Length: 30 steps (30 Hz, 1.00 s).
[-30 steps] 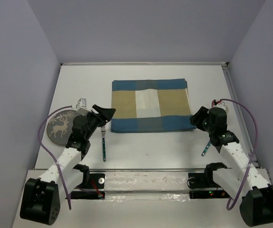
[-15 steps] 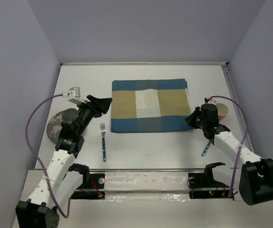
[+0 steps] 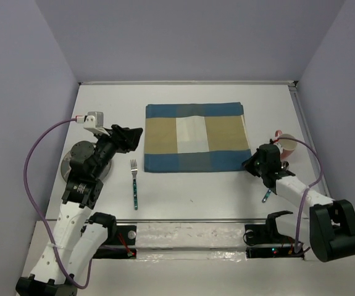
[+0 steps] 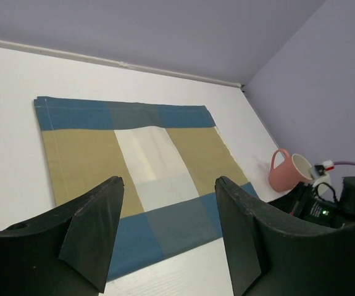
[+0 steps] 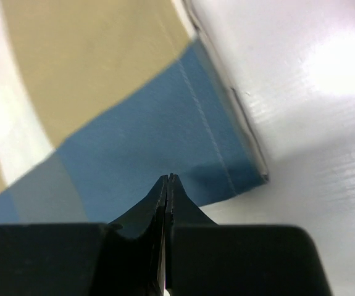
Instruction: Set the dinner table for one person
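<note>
The dinner table is a white tabletop with a blue, tan and cream checked placemat at its middle. A fork with a teal handle lies left of the placemat. My left gripper hovers open by the placemat's left edge, with nothing between its fingers; the left wrist view shows it facing across the placemat. My right gripper is low at the placemat's near right corner. Its jaws are shut over the blue cloth, and nothing shows between them.
A dark plate with a reindeer figure lies at the left, partly under my left arm. A pink mug stands right of the placemat, also seen as mug. A teal-handled utensil lies beneath my right forearm.
My right gripper has shut and sunk toward the placemat's near right corner, uncovering the mug. My left arm has lifted and drawn back a little, gripper still open.
</note>
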Available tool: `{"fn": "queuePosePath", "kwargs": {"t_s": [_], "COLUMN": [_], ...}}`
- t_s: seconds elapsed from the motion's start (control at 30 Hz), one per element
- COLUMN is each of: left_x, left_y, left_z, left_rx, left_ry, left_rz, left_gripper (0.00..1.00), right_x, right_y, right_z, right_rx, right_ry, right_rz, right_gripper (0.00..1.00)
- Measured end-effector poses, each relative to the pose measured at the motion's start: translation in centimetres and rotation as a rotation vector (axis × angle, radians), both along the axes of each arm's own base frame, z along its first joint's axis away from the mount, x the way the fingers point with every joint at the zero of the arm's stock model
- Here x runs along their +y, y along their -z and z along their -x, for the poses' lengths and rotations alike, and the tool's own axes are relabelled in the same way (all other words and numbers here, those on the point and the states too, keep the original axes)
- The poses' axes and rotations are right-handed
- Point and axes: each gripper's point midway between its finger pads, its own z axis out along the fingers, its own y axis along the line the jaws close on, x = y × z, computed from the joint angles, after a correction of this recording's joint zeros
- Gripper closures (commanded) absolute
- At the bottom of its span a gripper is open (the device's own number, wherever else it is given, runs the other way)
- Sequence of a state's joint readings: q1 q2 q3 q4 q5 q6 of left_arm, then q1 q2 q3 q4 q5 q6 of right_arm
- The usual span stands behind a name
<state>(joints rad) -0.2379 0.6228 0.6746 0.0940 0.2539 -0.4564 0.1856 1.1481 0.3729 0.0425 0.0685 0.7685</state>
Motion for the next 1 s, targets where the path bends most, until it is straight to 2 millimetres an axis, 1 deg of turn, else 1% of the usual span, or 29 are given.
{"fn": "queuePosePath", "kwargs": {"t_s": [0.1,0.17,0.2,0.3,0.4,0.5,0.53,0.57,0.63,0.73,0.8,0.9,0.97,1.0], "left_x": [-0.1,-0.1,-0.1,0.3,1.0,1.7,2.0,2.2,3.1,4.4,5.5,6.5,6.6,6.6], "left_y": [0.4,0.6,0.6,1.0,1.5,2.0,2.3,2.6,4.0,6.6,8.6,11.6,12.4,12.4], "left_z": [0.1,0.1,0.2,0.1,-0.2,-0.5,-0.6,-0.7,-0.6,-0.1,0.4,0.9,1.1,1.0], "left_rx": [0.006,0.006,0.006,0.01,0.03,0.062,0.078,0.091,0.136,0.206,0.26,0.334,0.362,0.368], "left_ry": [0.005,0.009,0.009,-0.01,-0.053,-0.103,-0.126,-0.147,-0.207,-0.293,-0.359,-0.427,-0.439,-0.441], "left_rz": [-0.023,-0.036,-0.041,-0.06,-0.069,-0.055,-0.04,-0.022,0.026,0.065,0.089,0.115,0.119,0.122], "left_gripper": [0.28,0.27,0.27,0.28,0.3,0.31,0.31,0.31,0.3,0.3,0.3,0.3,0.29,0.29], "right_x": [0.0,0.1,0.1,0.0,-0.1,-0.1,0.0,0.3,0.8,2.0,3.0,4.7,7.2,9.7], "right_y": [-2.6,-3.9,-4.2,-4.3,-3.1,-2.2,-2.3,-2.4,-3.1,-5.1,-7.0,-8.9,-10.0,-10.6], "right_z": [-0.6,-0.8,-0.8,-0.7,0.1,0.7,0.8,0.7,0.5,-0.3,-0.9,-1.4,-1.7,-1.8], "right_rx": [-0.092,-0.136,-0.145,-0.146,-0.117,-0.089,-0.091,-0.094,-0.107,-0.154,-0.2,-0.248,-0.262,-0.267], "right_ry": [0.005,0.004,0.003,0.004,0.009,0.006,-0.009,-0.028,-0.069,-0.145,-0.205,-0.279,-0.359,-0.433], "right_rz": [-0.012,-0.021,-0.023,-0.023,-0.026,-0.023,-0.022,-0.023,-0.028,-0.038,-0.055,-0.088,-0.109,-0.126], "right_gripper": [1.0,1.0,1.0,1.0,1.0,0.95,0.94,0.9,0.85,0.8,0.73,0.69,0.69,0.69]}}
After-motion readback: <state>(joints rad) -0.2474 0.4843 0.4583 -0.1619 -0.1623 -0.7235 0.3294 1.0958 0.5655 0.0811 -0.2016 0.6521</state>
